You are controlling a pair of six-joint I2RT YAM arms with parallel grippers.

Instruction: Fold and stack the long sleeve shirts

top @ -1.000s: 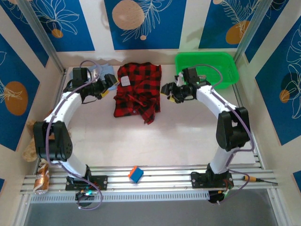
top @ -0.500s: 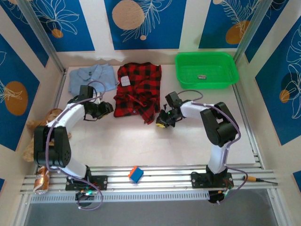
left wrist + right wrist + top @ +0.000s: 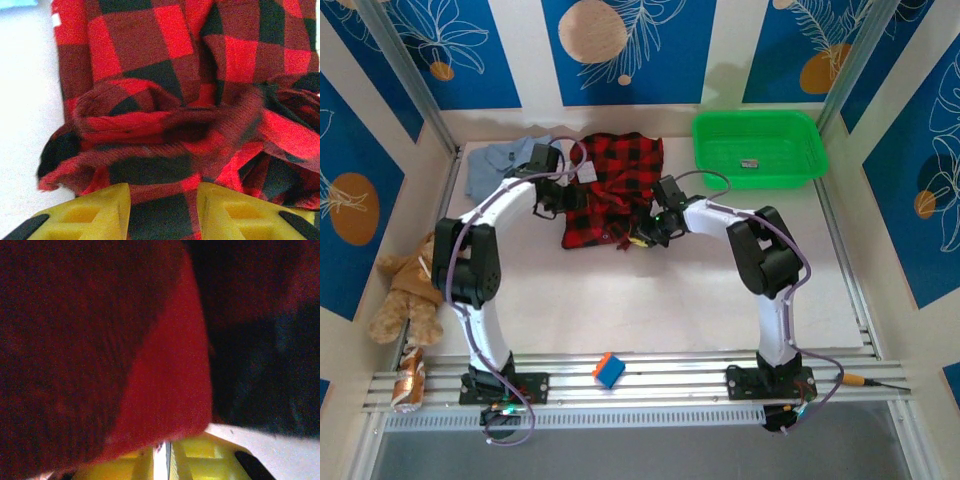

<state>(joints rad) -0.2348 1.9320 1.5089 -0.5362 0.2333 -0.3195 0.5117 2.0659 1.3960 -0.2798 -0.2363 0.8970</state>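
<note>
Red-black checked flannel shirt (image 3: 620, 180), small white tag (image 3: 586, 172), lettering unreadable

**Patterned booth around a pale bench**

Blue panels with white leaves and orange discs are alternating with cream strips across the walls (image 3: 620, 50). Two slanted metal posts (image 3: 405, 80) are framing the back corners. A pale bench (image 3: 650, 300) is lying evenly lit, and a ribbed aluminium rail (image 3: 670, 378) is running along its near edge.

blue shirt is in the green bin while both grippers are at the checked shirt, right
No: the top view shows the blue shirt on the table at far left, not in the green bin. The left gripper and right gripper are at the checked shirt.
</note>
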